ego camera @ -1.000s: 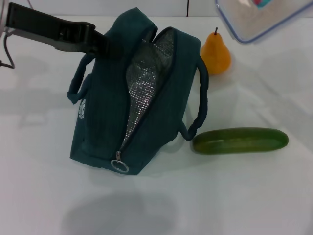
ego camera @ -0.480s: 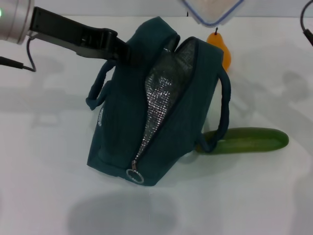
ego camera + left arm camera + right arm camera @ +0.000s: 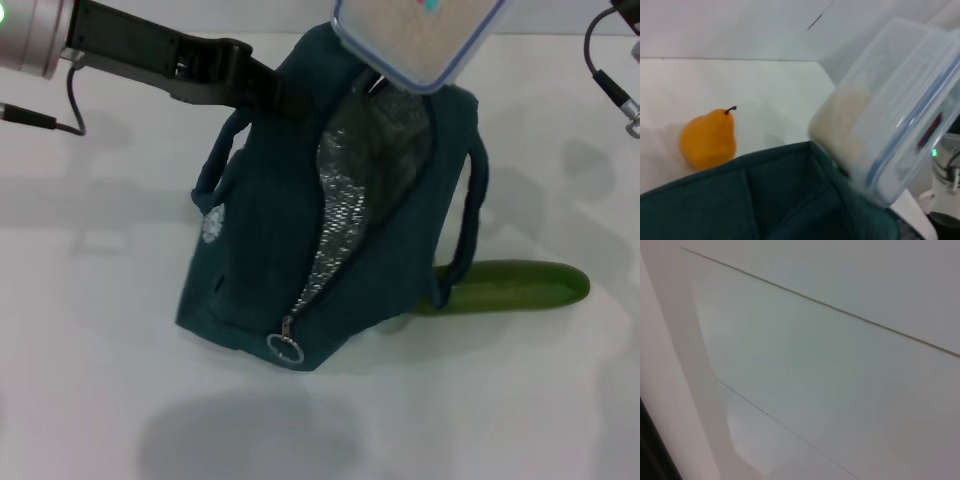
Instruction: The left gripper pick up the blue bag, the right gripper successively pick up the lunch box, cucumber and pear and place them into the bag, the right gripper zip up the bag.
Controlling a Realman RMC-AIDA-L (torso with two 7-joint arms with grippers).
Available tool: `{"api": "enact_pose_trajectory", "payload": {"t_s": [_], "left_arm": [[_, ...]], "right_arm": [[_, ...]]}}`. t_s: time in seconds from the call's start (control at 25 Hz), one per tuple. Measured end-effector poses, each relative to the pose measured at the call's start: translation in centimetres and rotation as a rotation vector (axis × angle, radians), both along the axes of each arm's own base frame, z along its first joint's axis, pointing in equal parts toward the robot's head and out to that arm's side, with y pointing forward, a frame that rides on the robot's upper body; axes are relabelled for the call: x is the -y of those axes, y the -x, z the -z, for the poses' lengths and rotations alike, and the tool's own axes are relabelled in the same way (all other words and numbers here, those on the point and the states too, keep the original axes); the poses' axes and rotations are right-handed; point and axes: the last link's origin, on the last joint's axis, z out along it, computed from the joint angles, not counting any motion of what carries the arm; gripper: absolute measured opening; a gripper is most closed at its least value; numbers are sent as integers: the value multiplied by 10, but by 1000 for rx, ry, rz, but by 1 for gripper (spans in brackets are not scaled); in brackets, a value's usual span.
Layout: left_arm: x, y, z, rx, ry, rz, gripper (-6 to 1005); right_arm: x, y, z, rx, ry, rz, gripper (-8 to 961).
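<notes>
Overhead, we see the blue bag [image 3: 330, 220] standing on the white table [image 3: 100, 400], its zipper undone and its mouth gaping to show a crinkled silvery foil lining [image 3: 360, 190]; we cannot make out anything inside it. The fabric is a dark teal weave, soft and slumped, with two loop handles and a metal ring pull [image 3: 287, 348] at the low end of the zipper. A small pale emblem [image 3: 210, 226] sits on the side panel, but we cannot read it. The left gripper [image 3: 262, 88] comes in from the left, dark and boxy, its claw closed on the bag's top edge beside the opening. The lunch box [image 3: 418, 35] hangs just above the open mouth, tilted, a clear plastic rectangle with rounded corners and a blue-trimmed lid, holding something pale and grainy, perhaps rice, though the plastic blurs it. The right gripper itself is out of view, so we cannot tell how its claw stands. The cucumber [image 3: 510, 285], long, smooth and dark green, lies on the table just behind the bag's right handle. From the left wrist we see the pear [image 3: 708, 140], yellow-orange with a short dark stem, resting on the table beyond the bag's rim.
</notes>
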Motion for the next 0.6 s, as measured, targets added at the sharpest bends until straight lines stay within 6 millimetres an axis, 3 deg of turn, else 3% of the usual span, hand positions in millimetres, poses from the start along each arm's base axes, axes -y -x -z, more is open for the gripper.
{"api": "enact_pose_trajectory", "payload": {"t_s": [0.6], "left_arm": [[-7, 14, 8, 81, -1, -33, 48]], "right_arm": [[-1, -6, 25, 154, 57, 29, 3]]}}
